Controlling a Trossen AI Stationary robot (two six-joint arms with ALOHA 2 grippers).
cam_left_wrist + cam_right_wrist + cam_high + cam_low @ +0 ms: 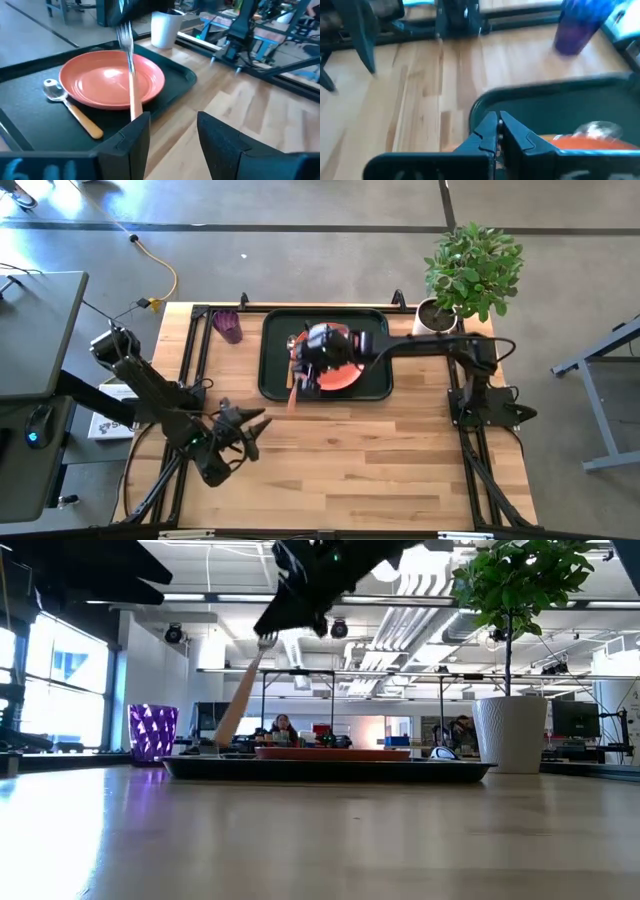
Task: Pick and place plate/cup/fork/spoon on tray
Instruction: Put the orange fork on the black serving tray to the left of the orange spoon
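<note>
The fork [131, 75] hangs from the right claw [290, 615], pinched at its metal tine end. The exact contact is hard to make out in the left wrist view, where the claw is cut off by the frame edge. The smooth orange handle slants down and away from the claw, over the near left rim of the tray [375, 320]; from above only the handle [291, 395] shows, the rest hidden under the arm. In the right wrist view the claw's two dark fingers [487, 131] are pressed together and the fork is out of sight behind them.

Below the right claw lies the round, flat coral plate [112, 80], glossy plastic, on the dark tray with its raised rim and rounded corners. Only the left wrist view shows the spoon [70, 107] clearly: it lies on the tray floor just beside the plate, on the side toward the cup. The right wrist view gives a blurred pale shape there, not identifiable.

The translucent purple cup [152, 732], faceted, stands on the wooden table off the tray, beyond the right claw's tip. A white pot [510, 735] with a leafy plant [470, 270] stands behind the right claw, past the tray.

The left claw [172, 135] hovers partly open and empty over bare planks, facing the tray and fork.
</note>
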